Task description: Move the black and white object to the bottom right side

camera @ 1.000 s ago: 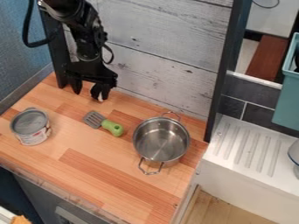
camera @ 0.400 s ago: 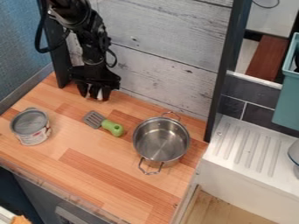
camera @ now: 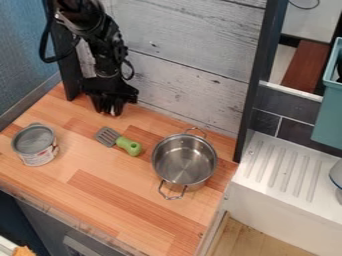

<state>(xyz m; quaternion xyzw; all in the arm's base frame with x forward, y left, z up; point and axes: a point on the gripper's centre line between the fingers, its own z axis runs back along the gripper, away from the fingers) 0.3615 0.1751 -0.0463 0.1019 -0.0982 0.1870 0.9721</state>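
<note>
Black and white object [camera: 111, 106]: small, kinda hard to make out, just a pale sliver plus dark bits seen between the fingers of the gripper [camera: 109, 111], which are closed in on it, only a narrow gap left. It's placed at the back left of the wooden counter [camera: 73, 182], near the plank wall [camera: 180, 60]. Count-wise, one of those, one tin can [camera: 37, 150], one green-handled spatula [camera: 127, 145], one two-handled steel pot [camera: 184, 162].
</note>
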